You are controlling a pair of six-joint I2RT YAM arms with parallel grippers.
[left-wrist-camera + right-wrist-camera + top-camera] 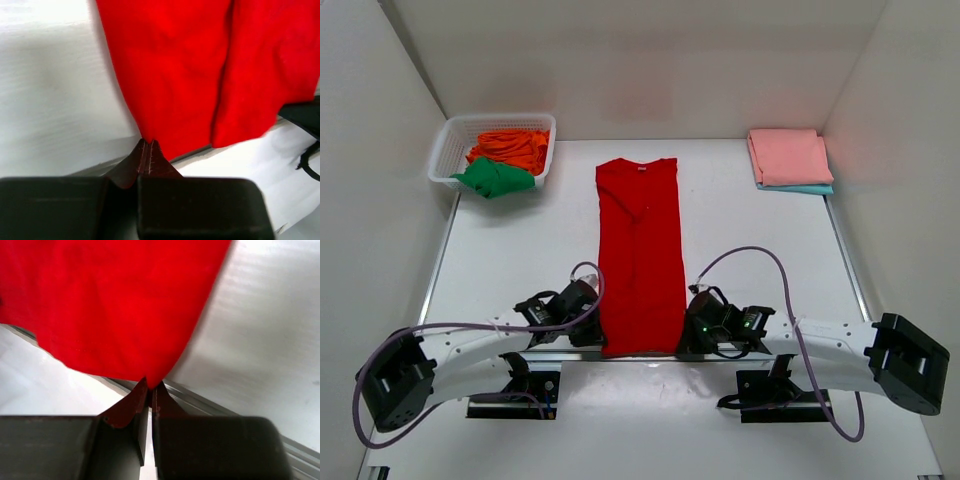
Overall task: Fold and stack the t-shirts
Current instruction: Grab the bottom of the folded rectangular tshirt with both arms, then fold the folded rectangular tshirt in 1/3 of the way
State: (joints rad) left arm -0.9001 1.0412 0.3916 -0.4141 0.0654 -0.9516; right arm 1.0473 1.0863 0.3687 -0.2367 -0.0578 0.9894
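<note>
A bright red t-shirt (640,255) lies as a long narrow strip down the middle of the table, collar at the far end. My left gripper (592,335) is shut on its near left corner (152,137). My right gripper (686,338) is shut on its near right corner (150,375). Both corners sit by the table's near edge. A folded salmon pink shirt (788,156) lies on a folded light blue shirt (810,188) at the far right. An orange shirt (514,147) and a green shirt (495,178) lie crumpled in the basket.
The white lattice basket (453,140) stands at the far left. White walls close in the table on three sides. A metal rail (240,417) runs along the near table edge under both grippers.
</note>
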